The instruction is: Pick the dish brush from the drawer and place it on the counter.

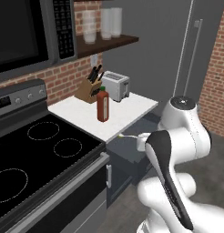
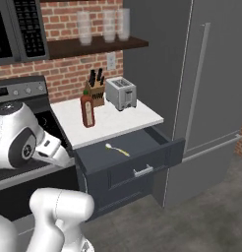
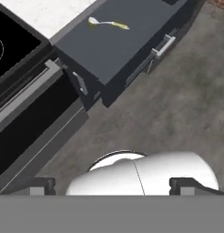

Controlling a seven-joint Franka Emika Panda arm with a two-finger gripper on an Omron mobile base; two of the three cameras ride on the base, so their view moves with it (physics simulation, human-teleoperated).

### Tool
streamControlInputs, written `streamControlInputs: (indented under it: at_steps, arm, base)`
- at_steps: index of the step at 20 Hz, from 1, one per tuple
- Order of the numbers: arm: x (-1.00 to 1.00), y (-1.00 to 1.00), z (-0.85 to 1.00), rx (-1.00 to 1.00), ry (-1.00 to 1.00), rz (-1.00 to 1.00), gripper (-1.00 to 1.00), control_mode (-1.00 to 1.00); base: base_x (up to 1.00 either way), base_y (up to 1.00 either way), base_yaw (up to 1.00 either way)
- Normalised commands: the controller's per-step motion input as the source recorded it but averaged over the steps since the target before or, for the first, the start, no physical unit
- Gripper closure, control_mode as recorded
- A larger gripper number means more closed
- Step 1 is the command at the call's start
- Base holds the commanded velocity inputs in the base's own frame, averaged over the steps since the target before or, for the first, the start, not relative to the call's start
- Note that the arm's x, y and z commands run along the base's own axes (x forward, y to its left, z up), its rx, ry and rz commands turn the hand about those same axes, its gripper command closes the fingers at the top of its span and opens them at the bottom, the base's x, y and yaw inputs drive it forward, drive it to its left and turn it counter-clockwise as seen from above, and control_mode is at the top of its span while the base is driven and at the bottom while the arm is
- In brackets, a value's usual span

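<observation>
1. Closest to the camera on the hand is the gripper (image 3: 113, 186). Its two dark tips sit far apart at the bottom of that view, with nothing between them, so it looks open and empty. It hangs high over the grey floor (image 3: 168, 109), well away from the drawer.

2. A bit farther is the drawer (image 2: 125, 170). It is pulled out, wide and shallow, dark grey, with a small silver handle (image 2: 143, 171) on its flat front. The black oven door (image 3: 32, 123) sits just beside it.

3. The dish brush (image 2: 117, 149) lies flat on the drawer floor, near the back, alone. It has a thin yellow handle and a small whitish round head. In the hand view the dish brush (image 3: 108, 22) has its head pointing toward the stove side.

4. My guess is that it is very light and stiff, like a plastic spoon. It lies low and flat, so it may slide or tip when pinched. The best spot to grab is likely the middle of the yellow handle, with the tips closing across the thin part. The picture is too small to tell if the handle is round or flat.

5. Farther back is the white counter (image 2: 133, 120), right above the drawer. A red bottle (image 2: 87, 111), a knife block (image 2: 95, 91) and a toaster (image 2: 121, 93) stand on it. The bare front part looks like a fair spot to lay the brush.
</observation>
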Motion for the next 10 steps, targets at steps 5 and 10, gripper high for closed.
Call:
streamControlInputs:
  at_steps: [5,10]
  arm:
    - [0.22,-1.00,-0.09,0.01,0.23,-0.19,-1.00,-1.00]
    - [0.23,-1.00,-0.30,0.00,0.18,-0.16,-1.00,-1.00]
  base:
    - [0.00,0.00,0.00]
    - [0.00,0.00,0.00]
